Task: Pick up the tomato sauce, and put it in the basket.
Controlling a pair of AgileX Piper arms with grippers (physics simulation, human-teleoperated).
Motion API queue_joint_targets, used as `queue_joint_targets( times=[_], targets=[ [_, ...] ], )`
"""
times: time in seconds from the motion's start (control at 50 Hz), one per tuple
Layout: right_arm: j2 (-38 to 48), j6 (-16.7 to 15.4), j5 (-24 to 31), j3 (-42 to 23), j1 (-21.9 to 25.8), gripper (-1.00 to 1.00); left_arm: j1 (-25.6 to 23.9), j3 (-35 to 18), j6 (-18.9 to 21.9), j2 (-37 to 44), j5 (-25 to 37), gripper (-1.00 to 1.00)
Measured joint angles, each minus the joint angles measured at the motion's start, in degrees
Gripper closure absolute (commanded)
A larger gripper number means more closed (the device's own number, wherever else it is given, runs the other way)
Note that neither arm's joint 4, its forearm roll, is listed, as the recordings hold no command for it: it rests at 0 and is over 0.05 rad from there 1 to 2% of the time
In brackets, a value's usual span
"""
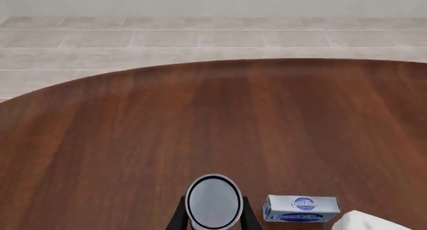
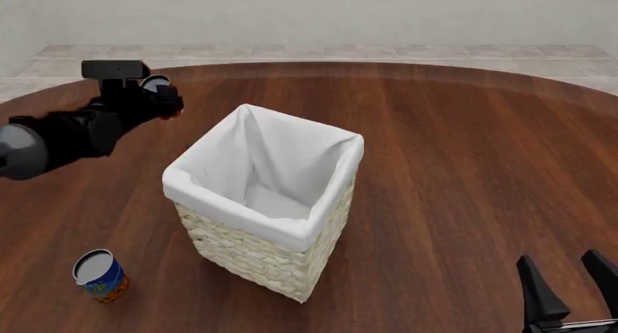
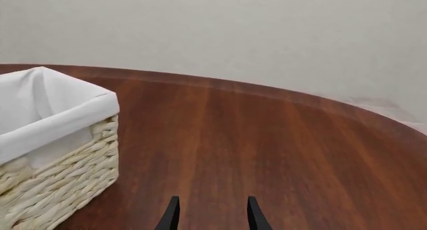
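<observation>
Listing from the near edge outward.

1. Right pincer (image 2: pixel 562 266): near right corner of the table (image 2: pixel 464 166), fingers spread apart, nothing between them. Idle, well apart from all items.
2. Blue-and-orange can (image 2: pixel 100 276): near left, upright on the table, untouched. Not the item wanted.
3. Basket (image 2: pixel 253 259): mid-table, upright, white liner folded over the rim. As much of the inside as shows holds only cloth, so no can is in it yet.
4. Left pincer (image 2: pixel 164 99): beyond the basket's far-left corner and apparently raised above the table. Fingers are closed on the sauce (image 1: pixel 213 202), whose round top shows between them in the wrist view. A sliver of red shows at the pincer in the front view.
5. Blue-and-white box (image 1: pixel 301 209): on the table below the left pincer, near a white corner that is probably the liner.

Status: pick-up judged done and the sauce is held aloft. Remaining: carry it rightward over the basket's mouth, lower, release. The held can stands outside the rim at present, not above the opening.
</observation>
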Motion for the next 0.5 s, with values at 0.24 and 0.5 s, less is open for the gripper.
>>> queue_joint_targets(
  times=[0.24, 0.5],
  targets=[
    [-0.36, -0.22, 0.27, 0.02, 0.31, -1.00, -2.40, 0.55, -0.02, -4.35, 2.33, 1.00],
    [-0.57, -0.38, 0.48, 0.00, 0.65, -1.00, -6.14, 0.85, -0.75, -8.95, 5.56, 1.00]
  ],
)
